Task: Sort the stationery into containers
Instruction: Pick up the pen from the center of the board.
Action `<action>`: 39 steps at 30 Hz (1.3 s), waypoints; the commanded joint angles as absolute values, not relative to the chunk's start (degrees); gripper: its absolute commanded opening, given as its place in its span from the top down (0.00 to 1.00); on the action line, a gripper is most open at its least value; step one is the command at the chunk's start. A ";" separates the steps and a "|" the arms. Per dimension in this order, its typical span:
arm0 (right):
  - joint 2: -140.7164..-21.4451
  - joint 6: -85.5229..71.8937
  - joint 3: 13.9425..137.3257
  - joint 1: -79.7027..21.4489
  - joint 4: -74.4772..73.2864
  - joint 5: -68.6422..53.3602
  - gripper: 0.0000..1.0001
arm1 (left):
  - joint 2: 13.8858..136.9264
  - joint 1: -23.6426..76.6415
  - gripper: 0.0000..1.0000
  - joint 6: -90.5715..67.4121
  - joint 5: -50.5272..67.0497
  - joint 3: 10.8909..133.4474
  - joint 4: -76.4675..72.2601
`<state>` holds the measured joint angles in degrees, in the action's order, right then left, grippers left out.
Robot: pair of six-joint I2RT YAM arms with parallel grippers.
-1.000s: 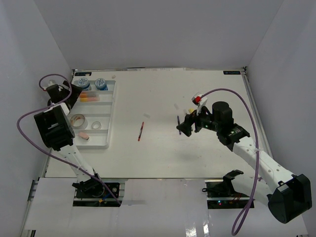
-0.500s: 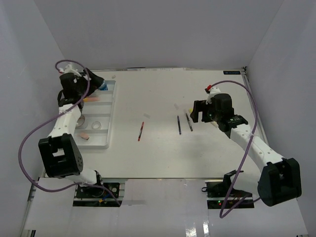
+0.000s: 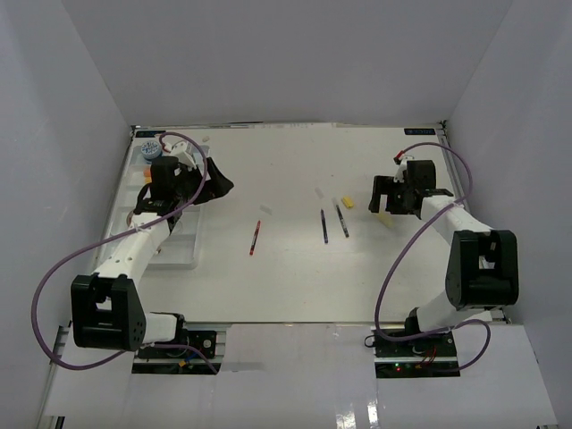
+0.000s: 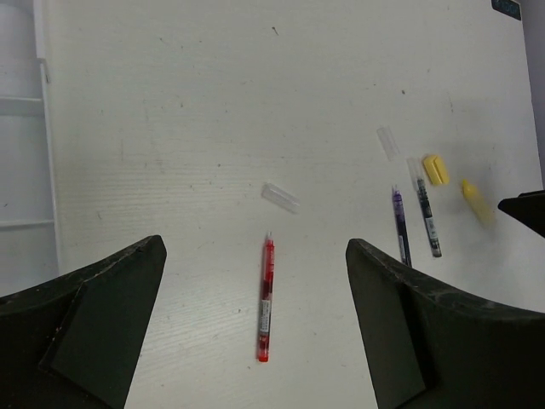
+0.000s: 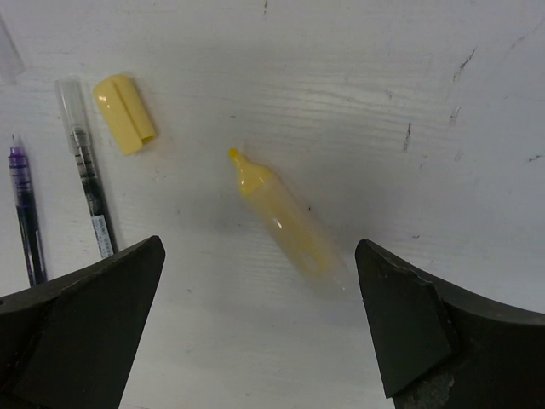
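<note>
A red pen (image 3: 256, 238) lies mid-table, and in the left wrist view (image 4: 265, 300) it sits between and below my open fingers. My left gripper (image 3: 214, 186) (image 4: 255, 247) is open and empty, just right of the white tray (image 3: 179, 255). A purple pen (image 3: 323, 225) (image 5: 25, 209), a black pen (image 3: 341, 220) (image 5: 87, 170) and a yellow cap (image 3: 349, 202) (image 5: 124, 124) lie right of centre. An uncapped yellow marker (image 3: 386, 217) (image 5: 285, 223) lies blurred between the fingers of my right gripper (image 3: 382, 198) (image 5: 260, 247), which is open and holds nothing.
A blue-white tub (image 3: 149, 149) shows at the tray's far end; my left arm hides most of the tray. Two clear pen caps (image 3: 265, 209) (image 3: 319, 192) lie loose on the table. White walls stand on three sides.
My left gripper swung from the tray's far end rightward over the table. My right gripper drew back to the right, away from the pens. The yellow marker and cap now lie on the table.
</note>
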<state>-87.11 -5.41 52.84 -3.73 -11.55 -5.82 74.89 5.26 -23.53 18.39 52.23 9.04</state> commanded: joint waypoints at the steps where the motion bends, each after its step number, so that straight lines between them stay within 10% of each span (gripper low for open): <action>1: -89.98 1.74 57.12 -2.99 -12.65 -7.56 0.00 | 72.25 5.71 0.02 -21.53 17.76 52.82 9.49; 39: -93.17 3.08 50.89 -7.29 -18.98 2.72 0.46 | 69.35 5.80 0.02 -23.12 18.54 52.12 8.88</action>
